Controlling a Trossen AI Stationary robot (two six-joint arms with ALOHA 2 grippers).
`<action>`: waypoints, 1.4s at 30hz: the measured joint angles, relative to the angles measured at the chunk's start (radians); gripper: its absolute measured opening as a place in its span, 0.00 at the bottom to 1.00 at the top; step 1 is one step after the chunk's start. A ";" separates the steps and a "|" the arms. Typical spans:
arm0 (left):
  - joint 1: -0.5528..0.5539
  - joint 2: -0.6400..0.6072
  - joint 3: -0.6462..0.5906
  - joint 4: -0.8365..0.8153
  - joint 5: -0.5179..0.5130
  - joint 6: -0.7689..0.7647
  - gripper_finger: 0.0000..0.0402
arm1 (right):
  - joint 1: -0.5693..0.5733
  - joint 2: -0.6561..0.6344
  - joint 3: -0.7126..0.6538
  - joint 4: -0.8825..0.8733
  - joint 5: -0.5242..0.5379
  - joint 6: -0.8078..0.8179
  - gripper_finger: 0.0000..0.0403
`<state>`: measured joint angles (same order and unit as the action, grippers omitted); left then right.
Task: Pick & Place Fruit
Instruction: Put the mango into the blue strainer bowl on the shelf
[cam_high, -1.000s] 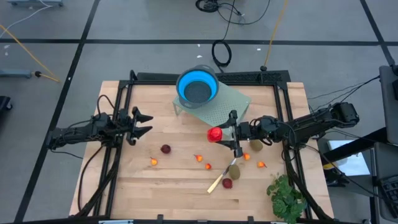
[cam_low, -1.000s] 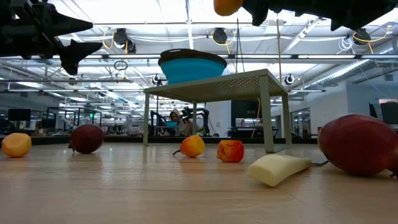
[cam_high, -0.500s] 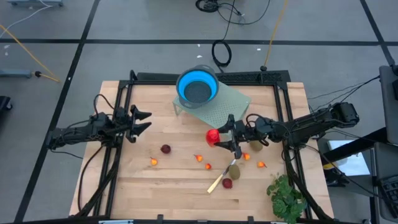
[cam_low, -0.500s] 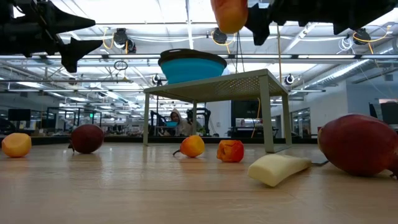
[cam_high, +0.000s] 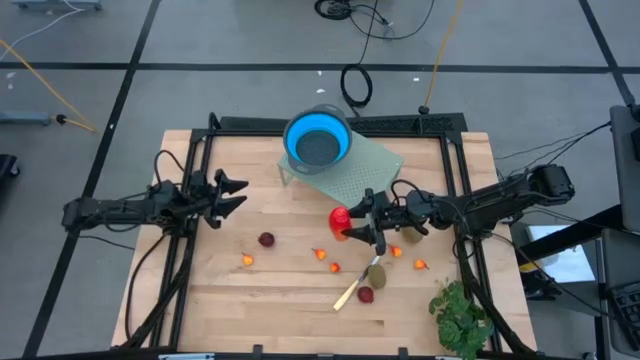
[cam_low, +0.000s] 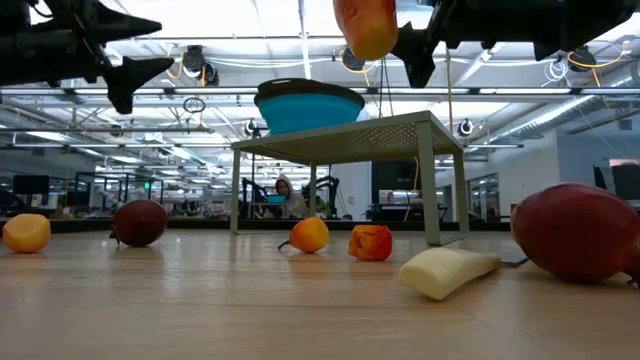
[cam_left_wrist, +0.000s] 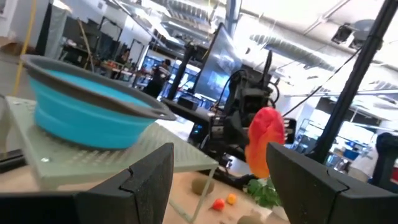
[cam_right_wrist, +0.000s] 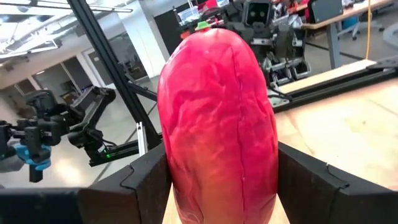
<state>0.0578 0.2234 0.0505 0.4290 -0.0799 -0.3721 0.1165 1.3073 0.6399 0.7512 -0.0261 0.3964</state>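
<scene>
While the left gripper (cam_high: 232, 193) is waiting open at the table's left, the right gripper (cam_high: 358, 222) is clamping the long red-orange fruit (cam_high: 340, 221), which is drifting slightly leftward in the air, short of the blue bowl (cam_high: 317, 140).

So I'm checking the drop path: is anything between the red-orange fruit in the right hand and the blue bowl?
Nothing visible. The right hand holds the red-orange fruit above the table; the blue bowl sits on its raised green stand, with open space between them.
</scene>
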 joint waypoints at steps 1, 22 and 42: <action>-0.008 0.024 0.004 0.021 0.000 0.001 0.64 | 0.000 0.002 0.000 -0.003 0.000 0.007 0.59; -0.199 0.591 0.386 0.046 -0.060 0.143 0.64 | 0.000 0.002 0.000 0.000 -0.003 0.011 0.59; -0.338 1.050 0.763 0.046 -0.191 0.282 0.64 | 0.003 0.002 0.000 0.030 -0.062 -0.027 0.59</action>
<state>-0.2807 1.2729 0.8140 0.4745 -0.2711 -0.0904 0.1192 1.3094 0.6403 0.7815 -0.0879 0.3698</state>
